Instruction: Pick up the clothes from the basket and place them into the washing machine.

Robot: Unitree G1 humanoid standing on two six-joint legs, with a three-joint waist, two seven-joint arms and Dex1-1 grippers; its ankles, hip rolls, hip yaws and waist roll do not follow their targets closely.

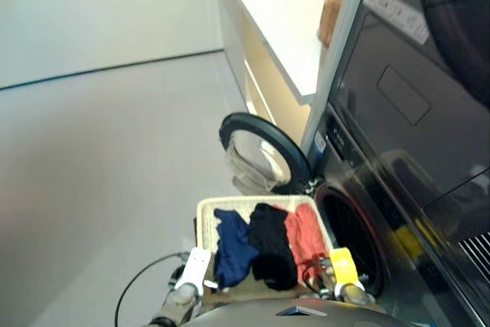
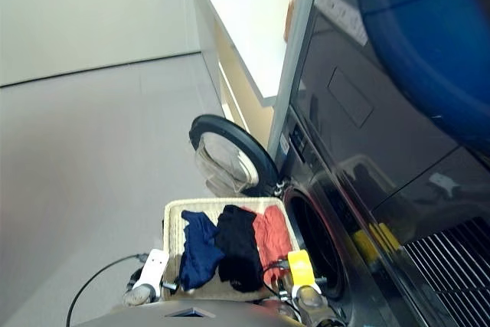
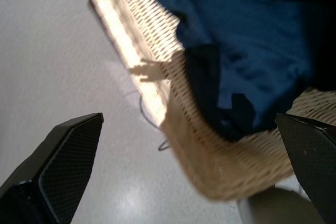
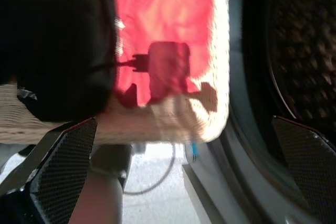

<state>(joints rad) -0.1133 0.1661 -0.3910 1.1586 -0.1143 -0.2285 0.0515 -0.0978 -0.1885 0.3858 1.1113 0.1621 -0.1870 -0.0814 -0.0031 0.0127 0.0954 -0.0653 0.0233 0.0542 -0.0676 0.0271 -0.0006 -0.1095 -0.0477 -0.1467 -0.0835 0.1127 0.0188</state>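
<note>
The cream wicker basket (image 1: 205,216) sits on the floor in front of the washing machine (image 1: 398,189), beside its open round drum mouth (image 1: 352,239). The round door (image 1: 264,151) is swung open beyond the basket. Three clothes lie side by side in it: navy blue (image 1: 232,249), black (image 1: 272,249) and coral red (image 1: 306,235) nearest the drum. My left gripper (image 3: 189,119) hovers open over the basket's near left rim by the navy garment. My right gripper (image 4: 184,120) hovers open over the near right corner, by the coral and black garments. Neither holds anything.
A white counter (image 1: 283,21) with a brownish object (image 1: 331,17) runs along the wall beyond the door. A dark flat-panelled unit (image 1: 406,89) with a white label strip stands above the washer. A black cable (image 1: 138,281) loops from my left gripper above the grey floor to the left.
</note>
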